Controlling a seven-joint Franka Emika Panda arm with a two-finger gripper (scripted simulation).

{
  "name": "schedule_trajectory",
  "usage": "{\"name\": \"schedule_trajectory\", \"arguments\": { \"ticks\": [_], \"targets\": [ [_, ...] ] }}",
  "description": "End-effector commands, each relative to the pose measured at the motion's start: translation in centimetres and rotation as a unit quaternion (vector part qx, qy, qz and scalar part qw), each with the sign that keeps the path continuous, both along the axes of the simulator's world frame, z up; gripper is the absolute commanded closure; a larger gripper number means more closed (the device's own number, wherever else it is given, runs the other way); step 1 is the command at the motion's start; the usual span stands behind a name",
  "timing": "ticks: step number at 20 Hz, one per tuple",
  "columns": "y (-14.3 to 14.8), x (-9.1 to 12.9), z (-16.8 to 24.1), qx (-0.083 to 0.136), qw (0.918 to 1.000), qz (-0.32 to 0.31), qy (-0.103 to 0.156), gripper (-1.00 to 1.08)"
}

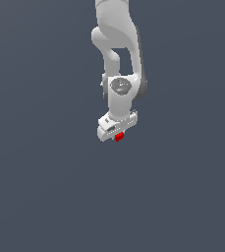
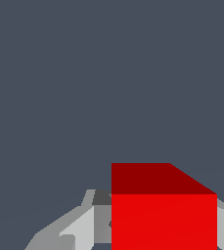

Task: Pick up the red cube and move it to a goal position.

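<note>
Background: flat dark blue-grey all over, no texture, no edges, no visible line between floor and wall in either view. Arm (image 1: 118,59) is smooth matte white w/ rounded joints and grey shading, coming down from the top of the exterior view. Gripper (image 1: 117,134) is white, blocky, pointing down. Red cube (image 1: 119,137) is tiny, bright red, flat faces, sharp corners, much narrower than the gripper body; it sits right at the gripper's tip, poking out just below it. Wrist view: cube (image 2: 163,219) fills the space between the fingers (image 2: 84,229), top face darker red, front face brighter, light grey finger surfaces flush against both sides. Jaws are closed onto the cube, clamped to its width. Can't tell whether the cube touches any surface beneath.
</note>
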State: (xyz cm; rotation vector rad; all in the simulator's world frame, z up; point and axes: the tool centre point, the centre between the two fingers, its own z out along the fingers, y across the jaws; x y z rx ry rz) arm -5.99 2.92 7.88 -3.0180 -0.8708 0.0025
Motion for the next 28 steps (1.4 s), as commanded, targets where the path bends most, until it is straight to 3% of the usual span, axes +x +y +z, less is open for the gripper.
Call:
{"name": "schedule_trajectory", "arguments": {
  "ticks": [1, 21, 28],
  "targets": [
    [-0.4, 0.3, 2.2, 0.000, 1.0000, 0.000, -0.001, 1.08],
    [-4.8, 2.9, 23.1, 0.001, 1.0000, 0.001, -0.001, 1.08],
    [-6.0, 3.8, 28.4, 0.001, 1.0000, 0.000, -0.001, 1.08]
  ]
}}
